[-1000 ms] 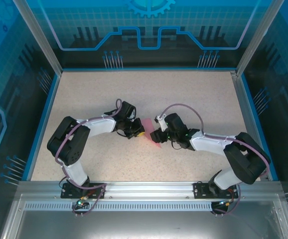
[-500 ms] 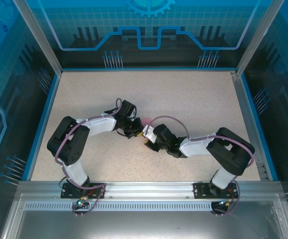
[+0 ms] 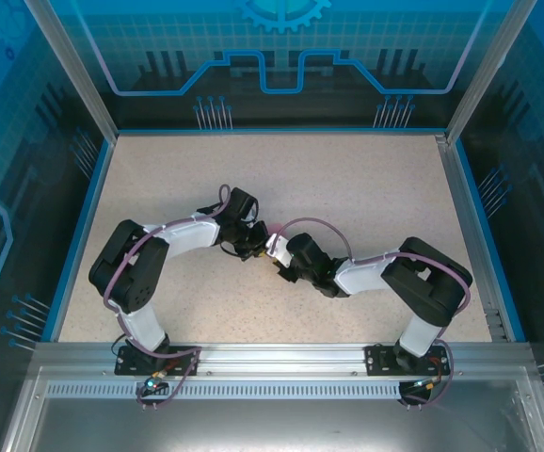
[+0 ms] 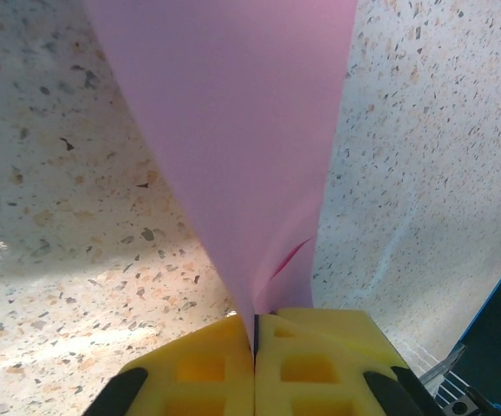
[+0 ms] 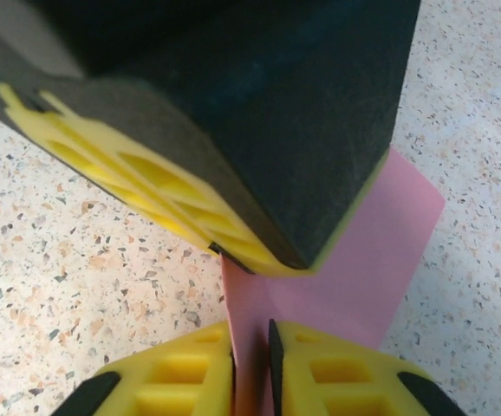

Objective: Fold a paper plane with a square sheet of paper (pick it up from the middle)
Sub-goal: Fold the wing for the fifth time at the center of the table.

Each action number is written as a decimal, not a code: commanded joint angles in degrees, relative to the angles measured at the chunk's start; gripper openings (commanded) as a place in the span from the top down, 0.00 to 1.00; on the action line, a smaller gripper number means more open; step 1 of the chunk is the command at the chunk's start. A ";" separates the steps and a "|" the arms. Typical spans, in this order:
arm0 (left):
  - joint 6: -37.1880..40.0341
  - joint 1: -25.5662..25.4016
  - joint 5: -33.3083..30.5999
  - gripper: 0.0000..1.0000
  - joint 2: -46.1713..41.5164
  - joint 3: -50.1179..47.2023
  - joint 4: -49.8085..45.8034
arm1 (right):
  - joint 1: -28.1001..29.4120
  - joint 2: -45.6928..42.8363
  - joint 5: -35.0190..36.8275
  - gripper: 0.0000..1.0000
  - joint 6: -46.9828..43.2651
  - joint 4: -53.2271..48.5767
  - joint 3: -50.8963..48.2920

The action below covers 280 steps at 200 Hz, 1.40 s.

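Paper plane (image 5: 354, 260) now pinched by the left end effector.

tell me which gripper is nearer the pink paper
Left, narrowly: the left gripper is shut on the pink paper; the right gripper straddles its edge.

Paper (image 4: 233, 130) between both grippers, mid-table (image 3: 347, 179); left gripper (image 3: 251, 247) left, right gripper (image 3: 277, 254) right.
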 commanded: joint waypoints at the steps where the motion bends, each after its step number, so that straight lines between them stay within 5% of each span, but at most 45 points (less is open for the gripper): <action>1: 0.16 0.36 -0.89 0.86 -2.87 1.69 -3.41 | 0.58 0.58 0.09 0.87 0.24 2.02 1.01; 76: 2.15 8.61 -2.07 0.47 -12.53 -3.34 -4.91 | -4.30 -2.42 -14.57 0.94 11.13 3.73 -1.55; 174: -0.75 9.60 2.68 0.47 -18.02 -15.20 11.23 | -10.07 0.62 -28.20 0.97 29.27 5.54 -0.63; 280: -1.44 5.65 3.21 0.60 -16.19 -19.02 16.13 | -10.30 4.90 -32.27 0.95 33.98 0.94 2.73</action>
